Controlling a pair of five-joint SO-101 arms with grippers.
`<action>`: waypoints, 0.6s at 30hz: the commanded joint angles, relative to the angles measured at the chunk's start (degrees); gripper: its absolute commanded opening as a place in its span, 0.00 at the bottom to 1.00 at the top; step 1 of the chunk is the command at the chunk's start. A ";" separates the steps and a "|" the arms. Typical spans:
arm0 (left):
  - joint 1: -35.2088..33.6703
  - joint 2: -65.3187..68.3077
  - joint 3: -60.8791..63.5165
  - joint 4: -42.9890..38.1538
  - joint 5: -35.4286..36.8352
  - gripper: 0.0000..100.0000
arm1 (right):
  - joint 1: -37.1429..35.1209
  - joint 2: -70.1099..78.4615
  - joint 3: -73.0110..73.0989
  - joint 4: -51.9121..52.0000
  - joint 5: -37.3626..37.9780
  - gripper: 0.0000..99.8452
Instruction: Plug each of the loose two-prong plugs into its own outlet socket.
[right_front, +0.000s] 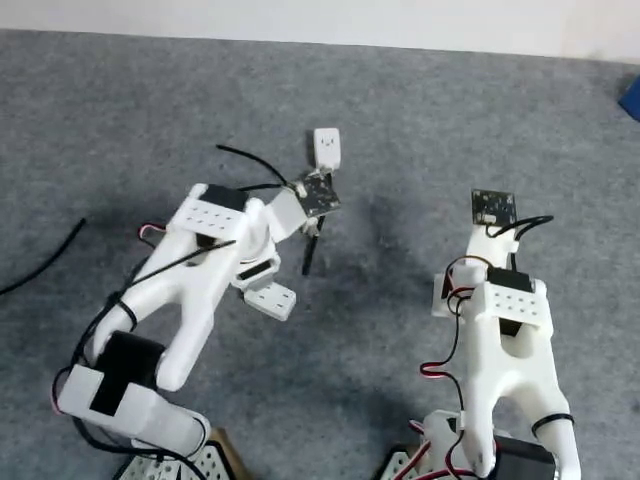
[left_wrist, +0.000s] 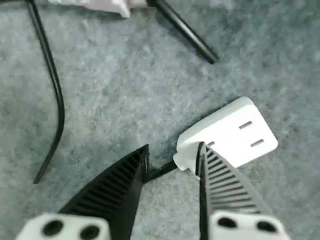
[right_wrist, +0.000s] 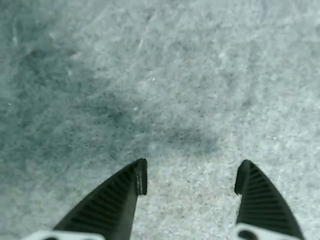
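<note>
A white outlet block (left_wrist: 227, 134) with several slots lies on the grey carpet, and a short black cord (left_wrist: 161, 172) leaves its near end. My left gripper (left_wrist: 172, 156) stands open over that end, one fingertip (left_wrist: 201, 152) touching the block's corner and the cord running between the fingers. In the high view the left gripper (right_front: 260, 281) hangs mid-table, just short of a white block (right_front: 326, 148). My right gripper (right_wrist: 190, 175) is open above bare carpet, with nothing between its fingers. A white plug body (left_wrist: 107, 5) shows farther off, joined to a black cord (left_wrist: 187, 34).
A second white block (right_front: 270, 298) lies beside the left arm. A thin black cable (left_wrist: 52, 95) curves across the carpet near the left gripper. Another cable end (right_front: 45, 262) lies at the far left. The right arm (right_front: 505, 330) stands apart on the right.
</note>
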 joint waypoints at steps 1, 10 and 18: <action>1.10 5.05 0.75 -0.79 0.44 0.18 | -0.40 -0.13 -0.22 -0.66 0.70 0.29; 0.31 1.45 -0.13 -1.05 0.88 0.18 | -0.40 -0.57 -0.31 -0.66 0.70 0.29; -0.84 -11.91 -6.90 9.41 2.81 0.19 | -5.05 0.04 -6.11 5.32 0.35 0.29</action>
